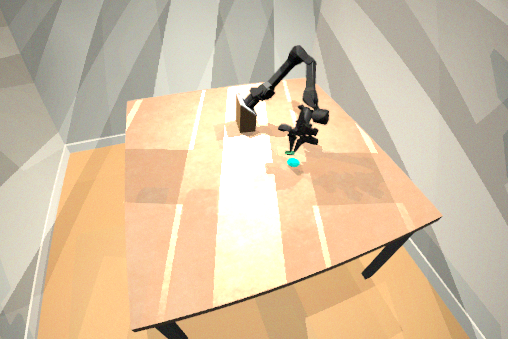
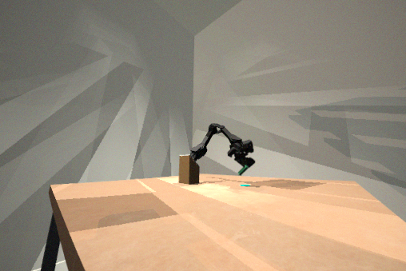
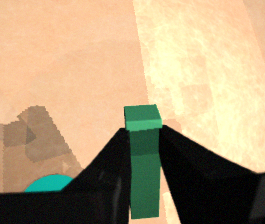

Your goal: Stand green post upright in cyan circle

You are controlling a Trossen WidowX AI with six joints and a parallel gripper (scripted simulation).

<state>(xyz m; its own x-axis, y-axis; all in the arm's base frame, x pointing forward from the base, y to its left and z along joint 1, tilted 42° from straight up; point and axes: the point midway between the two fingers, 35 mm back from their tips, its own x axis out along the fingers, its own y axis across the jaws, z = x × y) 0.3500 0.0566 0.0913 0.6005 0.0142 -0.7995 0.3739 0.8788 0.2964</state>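
Observation:
The green post [image 1: 289, 153] [image 2: 243, 170] [image 3: 145, 195] is held in the air above the table. It is tilted in the exterior view, its lower end pointing down and to the left. My gripper [image 1: 292, 150] [image 2: 246, 165] [image 3: 142, 134] is shut on the post, with one finger on each side of it in the wrist view. The cyan circle [image 1: 293, 162] [image 2: 245, 185] [image 3: 51, 185] lies flat on the table, below the post and a little to the side. In the wrist view the left finger hides part of the circle.
The arm's base stands by a brown block [image 1: 245, 120] [image 2: 188, 169] toward the back of the table [image 1: 250, 257] [image 2: 200, 237]. Bands of bright light and shadow cross the table top.

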